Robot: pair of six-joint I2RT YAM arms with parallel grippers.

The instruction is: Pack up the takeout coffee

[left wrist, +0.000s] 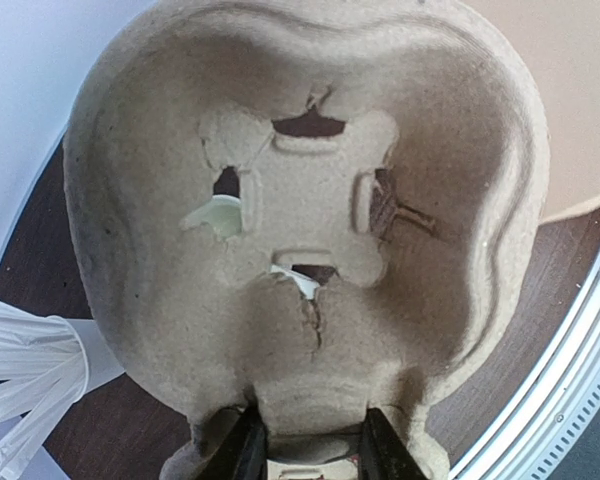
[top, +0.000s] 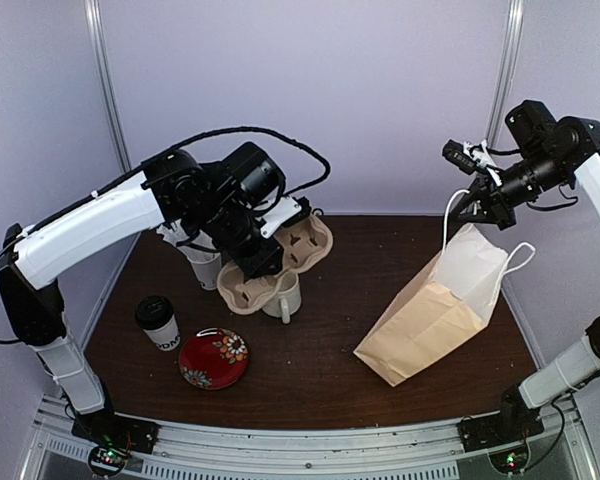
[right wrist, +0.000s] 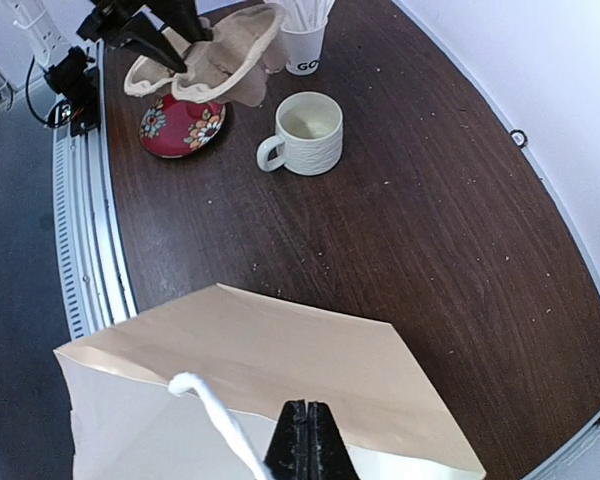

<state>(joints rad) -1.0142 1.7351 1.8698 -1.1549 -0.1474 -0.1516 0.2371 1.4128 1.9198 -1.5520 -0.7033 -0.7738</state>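
The takeout coffee (top: 158, 322), a white paper cup with black lettering and a black lid, stands upright at the table's left, apart from both grippers. My left gripper (top: 263, 258) grips the middle of a brown pulp cup carrier (top: 280, 255) and holds it tilted above the table. In the left wrist view the carrier (left wrist: 310, 230) fills the frame, with my left gripper (left wrist: 315, 452) clamped on the bridge between its two cup wells. My right gripper (top: 477, 207) is shut on the white cord handle (right wrist: 215, 415) of a tan paper bag (top: 435, 315), which leans up from the table. The right wrist view shows that gripper (right wrist: 305, 440) with jaws pressed together.
A white ceramic mug (top: 285, 298) sits just under the carrier. A red flowered plate (top: 213, 358) lies next to the coffee. A paper cup of white straws (top: 202, 262) stands behind the left arm. White walls close the back and sides.
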